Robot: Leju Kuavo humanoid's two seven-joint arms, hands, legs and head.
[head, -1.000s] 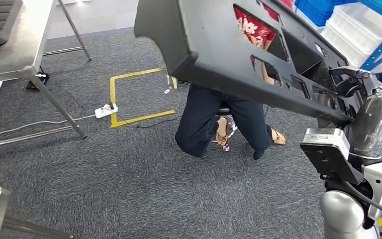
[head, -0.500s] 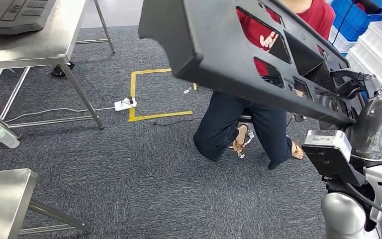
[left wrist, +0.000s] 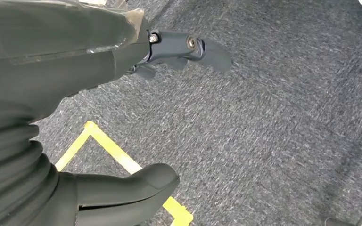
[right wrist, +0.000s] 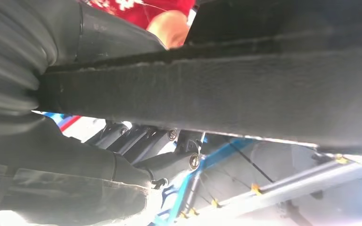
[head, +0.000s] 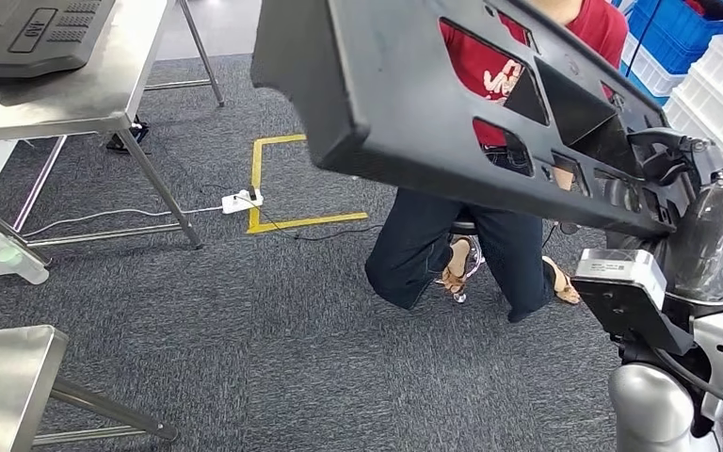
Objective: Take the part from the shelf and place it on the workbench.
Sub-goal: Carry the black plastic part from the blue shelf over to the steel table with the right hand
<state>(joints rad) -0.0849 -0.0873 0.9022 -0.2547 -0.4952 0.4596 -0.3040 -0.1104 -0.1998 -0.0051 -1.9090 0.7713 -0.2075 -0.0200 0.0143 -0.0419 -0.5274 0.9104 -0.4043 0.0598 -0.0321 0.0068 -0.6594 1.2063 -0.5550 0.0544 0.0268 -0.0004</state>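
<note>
A large black plastic part (head: 452,104) with several cut-out openings is carried high in the head view, slanting from upper left to lower right. My right hand (head: 670,158) grips its lower right end. In the right wrist view the part's thick edge (right wrist: 226,89) lies between the thumb and the fingers (right wrist: 136,141). The steel workbench (head: 85,94) stands at the upper left, some way from the part. My left hand (left wrist: 99,56) hangs over the grey carpet, fingers apart, holding nothing.
A black panel (head: 38,33) lies on the workbench. A person (head: 433,245) in a red top sits behind the carried part. Blue shelving with white crates (head: 715,94) is at the upper right. A second steel table corner (head: 0,377), a yellow floor square (head: 273,179) and a power strip (head: 242,200) are nearby.
The whole picture has shifted right: the camera has turned left, bringing more of the workbench into view. The part stays in my right hand's grip.
</note>
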